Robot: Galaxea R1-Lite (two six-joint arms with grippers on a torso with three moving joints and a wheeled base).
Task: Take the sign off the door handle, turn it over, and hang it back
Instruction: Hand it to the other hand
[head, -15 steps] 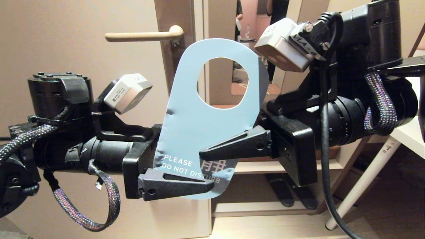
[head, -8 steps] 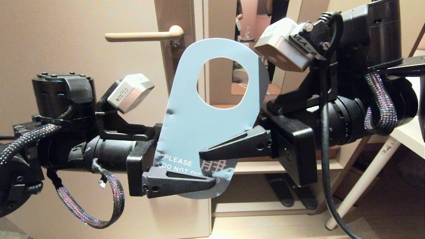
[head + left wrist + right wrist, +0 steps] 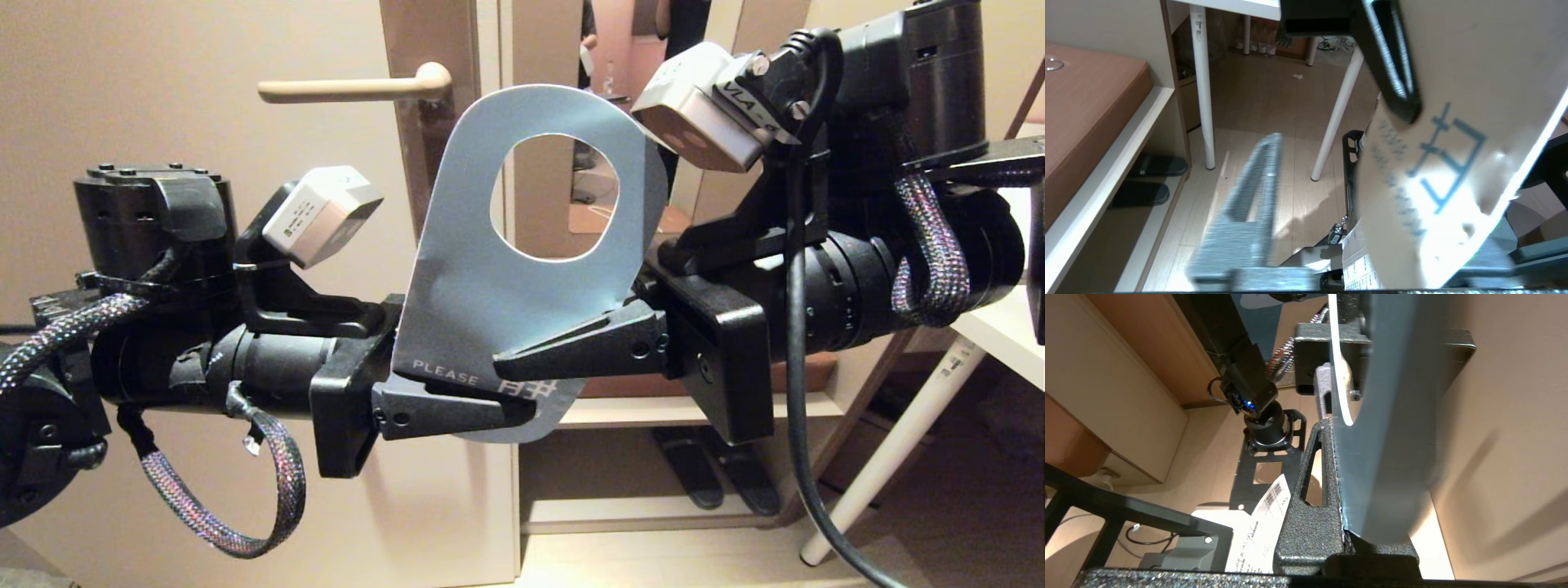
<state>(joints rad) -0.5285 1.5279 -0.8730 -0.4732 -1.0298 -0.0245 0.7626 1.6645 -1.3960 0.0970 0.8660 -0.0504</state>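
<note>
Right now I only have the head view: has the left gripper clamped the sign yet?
Observer: Not that I can see. In the left wrist view one finger of the left gripper stands clear of the sign, with floor showing between them.
Operator: Is the right gripper holding?
Observer: Yes. Its wrist view shows the right gripper with a finger flat against the sign's edge.
Operator: What's on the back?
Observer: It's white, with blue print.

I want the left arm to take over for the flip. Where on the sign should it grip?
Grip the sign at its narrow printed bottom end, coming from the left, below the right gripper. That end is solid card, away from the hole, where the left gripper is placed.
</note>
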